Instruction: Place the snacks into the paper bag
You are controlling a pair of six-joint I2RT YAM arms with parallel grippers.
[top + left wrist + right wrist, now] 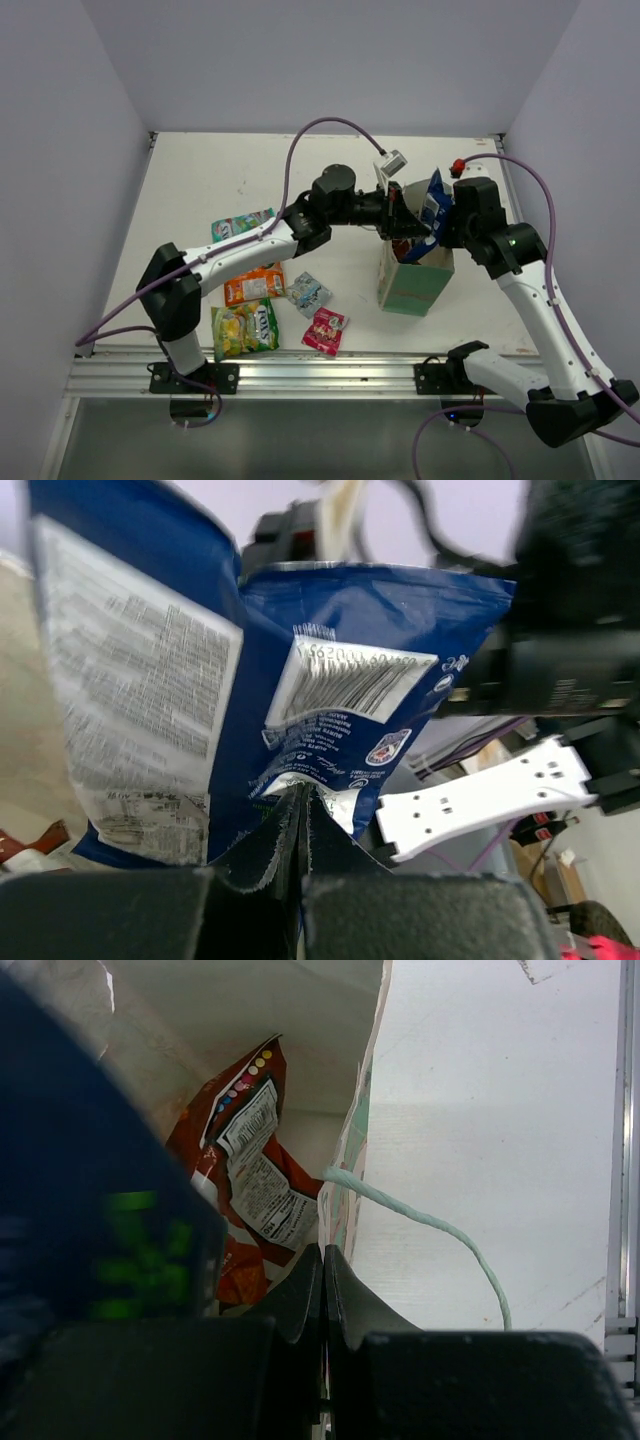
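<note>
Left pincer [300, 830] is clenched on the crimped seam of the blue packet [340, 680]. In the overhead view that packet hangs right of centre, just above the mouth of the paper bag [412, 285]. Right pincer [323, 1270] is clamped tight too, pinching the bag's rim, with the pale string handle [420, 1218] looping off toward the right of frame. Look down that wrist view: a red packet [240, 1175] already lies inside, upper left. On the tabletop [220, 180], lower left of the overhead frame, five more are spread out: teal-green packet [243, 225], orange packet [253, 286], yellow-green packet [245, 328], silvery packet [308, 293] and pink packet [325, 331].

So the step in hand is the drop. Whether the blue packet's lower corner is below the rim yet, I can't quite tell, because the arms crowd that spot. To do it well, hold the rim so the mouth is wide. Lower the packet until most of it sits within the walls, lead with a narrow edge, then let go. Released too high, that broad foil could catch the rim or the handle and slide out. The bag looks light, so the right grip matters.
</note>
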